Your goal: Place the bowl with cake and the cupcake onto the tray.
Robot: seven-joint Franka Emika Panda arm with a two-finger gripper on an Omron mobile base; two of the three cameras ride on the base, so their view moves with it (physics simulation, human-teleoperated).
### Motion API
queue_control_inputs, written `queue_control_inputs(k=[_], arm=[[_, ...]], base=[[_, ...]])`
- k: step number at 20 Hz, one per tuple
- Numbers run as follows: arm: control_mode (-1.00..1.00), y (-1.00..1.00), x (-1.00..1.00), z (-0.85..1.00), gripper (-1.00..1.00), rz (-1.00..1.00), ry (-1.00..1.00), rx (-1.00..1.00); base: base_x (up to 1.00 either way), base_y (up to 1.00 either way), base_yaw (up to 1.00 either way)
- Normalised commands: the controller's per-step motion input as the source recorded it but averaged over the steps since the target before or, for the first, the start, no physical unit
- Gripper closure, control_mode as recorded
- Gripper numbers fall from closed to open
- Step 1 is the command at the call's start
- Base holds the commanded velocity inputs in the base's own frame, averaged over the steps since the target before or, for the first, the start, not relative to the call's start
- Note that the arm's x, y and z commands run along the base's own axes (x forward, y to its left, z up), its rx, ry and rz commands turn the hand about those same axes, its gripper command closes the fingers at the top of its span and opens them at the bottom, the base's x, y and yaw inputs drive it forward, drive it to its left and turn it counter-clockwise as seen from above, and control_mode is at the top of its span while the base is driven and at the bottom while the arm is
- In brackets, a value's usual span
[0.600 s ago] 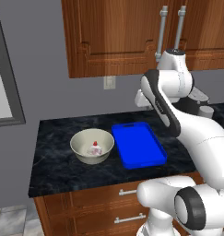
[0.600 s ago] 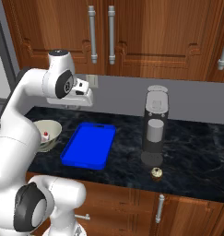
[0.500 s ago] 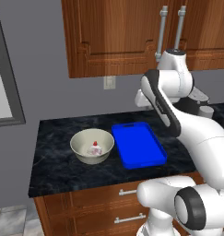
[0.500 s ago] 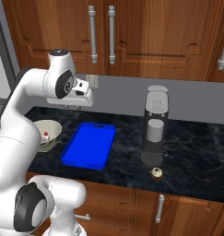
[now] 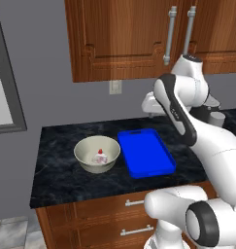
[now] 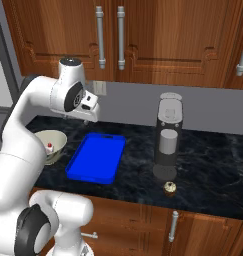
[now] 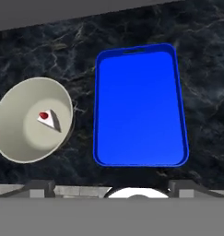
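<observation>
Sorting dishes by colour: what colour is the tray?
Bright blue all over; the tray shows best in the hand view.

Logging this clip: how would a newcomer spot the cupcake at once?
Start at the tall grey appliance standing on the dark counter, right of the blue tray. The cupcake sits just in front of its base, near the counter's edge: tiny, brown, pale-topped.

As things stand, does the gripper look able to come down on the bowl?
Probably yes. The bowl sits open on the counter just beside the tray, nothing over it, and the jaws are open above. Only the cake lies inside.
</observation>
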Motion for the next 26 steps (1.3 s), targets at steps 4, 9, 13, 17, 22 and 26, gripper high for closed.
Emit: queue_control_inputs(k=[4, 9, 13, 17, 22, 26], arm=[[-1.00, 0.23, -0.02, -0.16, -1.00, -0.12, 0.09, 0.11], [-1.00, 0.23, 0.02, -0.18, -1.00, -0.14, 0.17, 0.08], [-1.00, 0.20, 0.06, -0.23, -1.00, -0.06, 0.12, 0.00], [-1.00, 0.18, 0.19, -0.27, -1.00, -0.09, 0.26, 0.01], [-1.00, 0.20, 0.19, -0.29, -1.00, -0.03, 0.12, 0.00], [-1.00, 0.18, 0.13, -0.31, -1.00, 0.00, 0.00, 0.00]], base=[[0.00, 0.00, 0.00], [0.00, 0.00, 0.00], [0.00, 0.00, 0.00], [0.00, 0.00, 0.00], [0.00, 0.00, 0.00], [0.00, 0.00, 0.00]])
